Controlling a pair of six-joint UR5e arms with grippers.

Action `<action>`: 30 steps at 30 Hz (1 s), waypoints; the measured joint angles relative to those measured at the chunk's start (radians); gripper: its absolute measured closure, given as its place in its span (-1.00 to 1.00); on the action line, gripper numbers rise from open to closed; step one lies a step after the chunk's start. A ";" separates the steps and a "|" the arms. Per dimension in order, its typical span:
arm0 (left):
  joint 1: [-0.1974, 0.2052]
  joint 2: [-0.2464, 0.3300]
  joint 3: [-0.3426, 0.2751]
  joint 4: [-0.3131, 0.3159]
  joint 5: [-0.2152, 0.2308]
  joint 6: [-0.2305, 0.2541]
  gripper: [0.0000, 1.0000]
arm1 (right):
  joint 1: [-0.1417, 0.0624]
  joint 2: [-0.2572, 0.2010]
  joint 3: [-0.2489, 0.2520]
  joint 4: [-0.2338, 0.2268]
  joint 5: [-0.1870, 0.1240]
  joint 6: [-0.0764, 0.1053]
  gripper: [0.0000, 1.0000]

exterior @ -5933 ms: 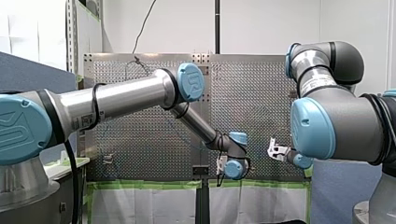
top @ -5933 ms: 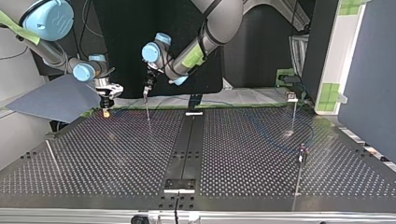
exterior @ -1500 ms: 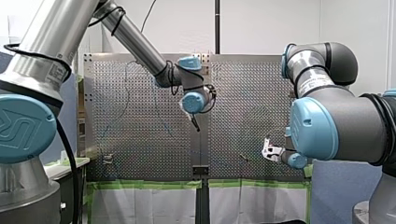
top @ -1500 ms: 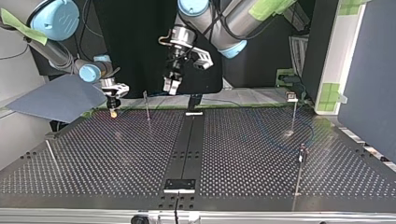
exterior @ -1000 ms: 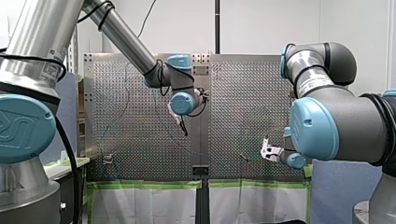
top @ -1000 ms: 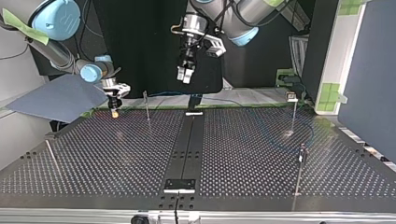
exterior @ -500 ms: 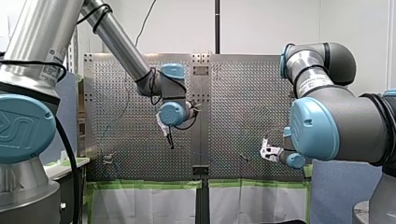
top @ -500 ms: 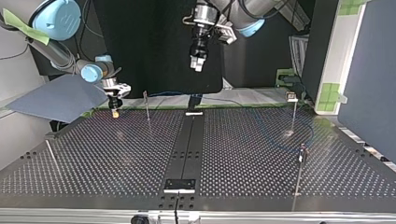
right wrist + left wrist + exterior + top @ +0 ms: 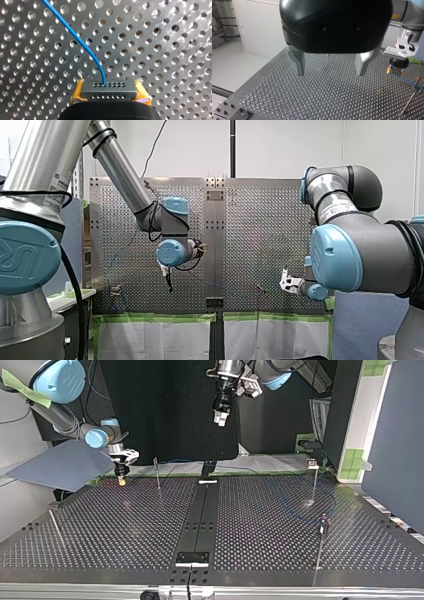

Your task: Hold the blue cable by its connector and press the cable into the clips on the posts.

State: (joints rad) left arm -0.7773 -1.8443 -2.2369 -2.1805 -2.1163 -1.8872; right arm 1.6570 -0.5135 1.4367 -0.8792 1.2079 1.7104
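Gripping the connector (image 9: 109,96), right claw (image 9: 110,90), blue cable (image 9: 75,35) leading ahead; left claw (image 9: 331,72) spread wide.

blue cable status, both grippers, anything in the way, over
Right gripper shut on connector, blue cable leading off it over table. Left gripper open, empty, high above table. Post beside right gripper, apart; clip seating unclear.

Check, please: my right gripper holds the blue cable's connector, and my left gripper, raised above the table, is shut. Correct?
No. My left gripper, raised above the table, is open, as the left wrist view shows. My right gripper does hold the connector.
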 joint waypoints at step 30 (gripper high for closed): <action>0.030 0.000 -0.264 0.128 0.077 -0.089 -1.00 | -0.009 -0.174 0.135 0.048 0.004 -0.067 1.00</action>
State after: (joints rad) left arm -0.7475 -1.8445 -2.5006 -2.0523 -2.0396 -1.9762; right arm 1.6477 -0.6872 1.5721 -0.8317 1.2122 1.6434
